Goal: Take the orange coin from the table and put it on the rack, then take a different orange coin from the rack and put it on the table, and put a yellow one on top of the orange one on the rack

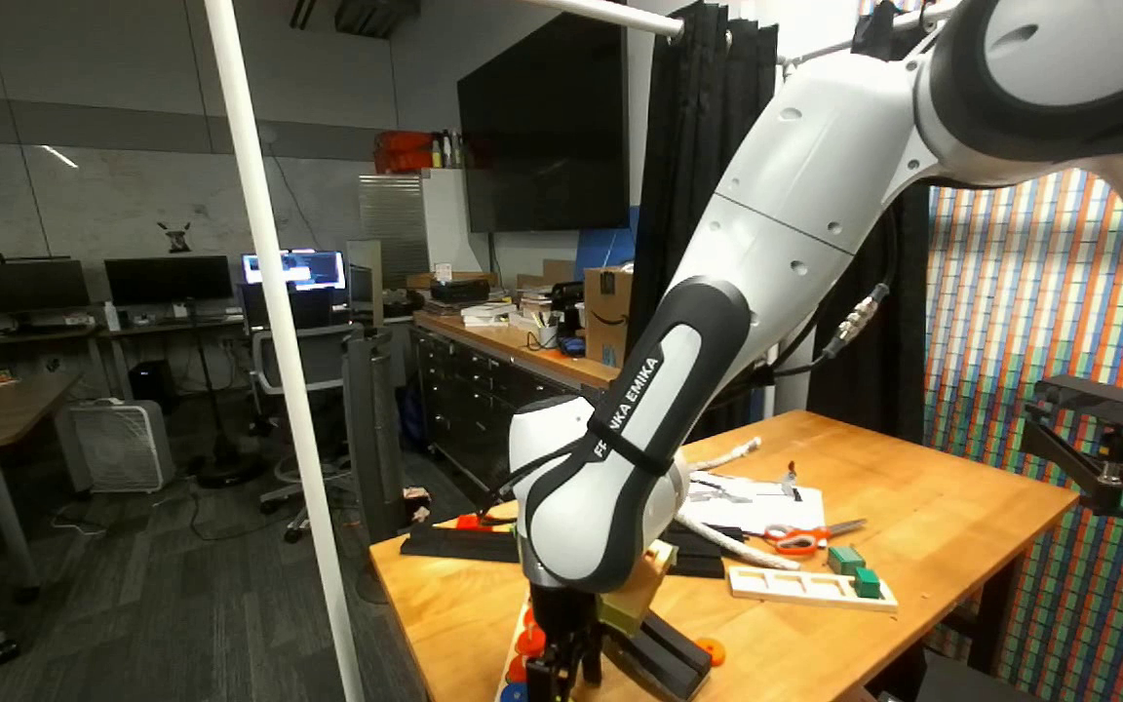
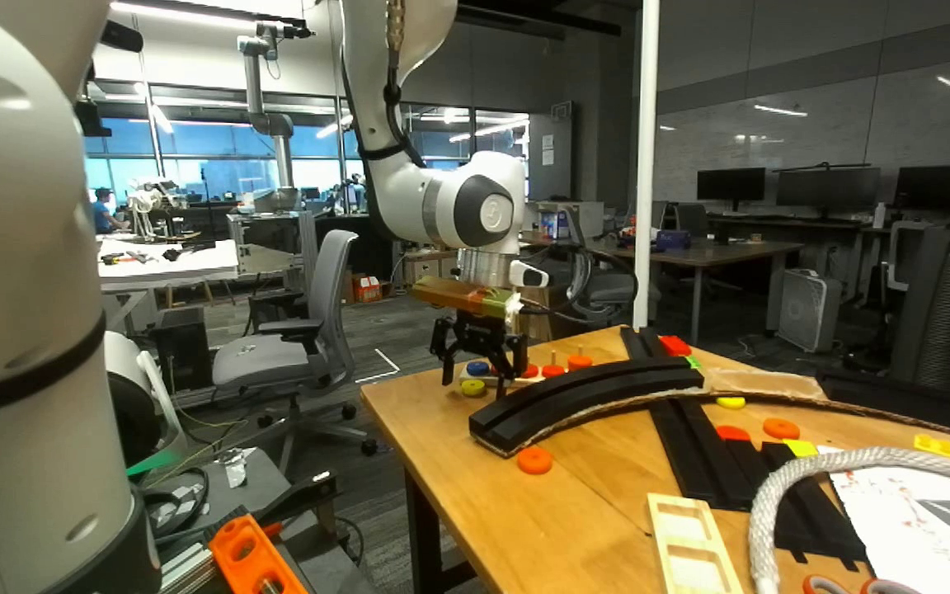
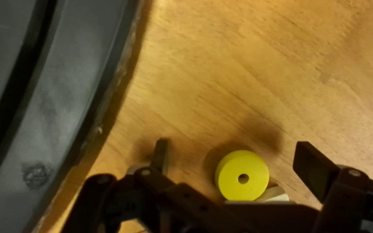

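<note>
Wooden worktop point(image 2: 574, 528) is carrying the yellow disc point(image 3: 233, 179) near one corner, jaws hanging spread either side of it. Guessing we're grabbing it next, so I'd be centering, lowering straight, and not bumping the blue disc point(image 2: 477, 368) close by.

Below me I have the light wooden table point(image 2: 541, 520). On it a yellow disc point(image 3: 235, 183) lies just beside the end of the pegged wooden rack point(image 3: 274, 194). I see the black curved strip point(image 2: 582, 394) crossing a straight black strip point(image 2: 693, 450), an orange disc point(image 2: 535, 460) near the curved one, then white paper point(image 1: 766, 509), orange-handled scissors point(image 1: 818, 535), a shallow wooden tray point(image 1: 815, 600) and a green block point(image 1: 844, 559).
</note>
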Tool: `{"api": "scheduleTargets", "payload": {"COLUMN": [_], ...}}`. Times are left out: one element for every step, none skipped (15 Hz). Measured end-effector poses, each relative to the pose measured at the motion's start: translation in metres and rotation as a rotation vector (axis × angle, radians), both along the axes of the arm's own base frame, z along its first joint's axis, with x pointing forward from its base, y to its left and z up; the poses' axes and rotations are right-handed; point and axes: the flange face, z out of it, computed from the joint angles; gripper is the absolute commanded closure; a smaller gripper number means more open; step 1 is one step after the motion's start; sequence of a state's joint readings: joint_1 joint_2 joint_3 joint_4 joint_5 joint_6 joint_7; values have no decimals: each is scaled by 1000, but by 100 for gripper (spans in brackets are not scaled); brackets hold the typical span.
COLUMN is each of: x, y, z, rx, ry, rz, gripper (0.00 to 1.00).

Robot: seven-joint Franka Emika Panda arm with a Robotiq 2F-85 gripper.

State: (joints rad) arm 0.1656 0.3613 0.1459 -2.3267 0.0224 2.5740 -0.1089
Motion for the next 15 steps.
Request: {"api": "scheduleTargets", "payload": {"x": [1,2,3,4,5,6,7,8,9,10,10,11,11,11,12], "y": [0,-1,-2,-2,-2,-3,-3,-3,-3,-3,-2,-2,0,1,2], "z": [-2,-3,-3,-2,-2,-2,-2,-2,-2,-2,-1,-1,-1,-1,-1], "rx": [6,11,15,19,23,27,31,35,39,42,46,49,51,53,55], "ry": [-3,-3,-4,-6,-9,-12,-15,-21,-26,-31,-38,-44,-48,-53,-59], "rz": [24,44,63,80,96,110,123,135,144,153,160,167,172,176,181], "gripper": [0,0,0,0,0,0,0,0,0,0,0,0,0,0,0]}}
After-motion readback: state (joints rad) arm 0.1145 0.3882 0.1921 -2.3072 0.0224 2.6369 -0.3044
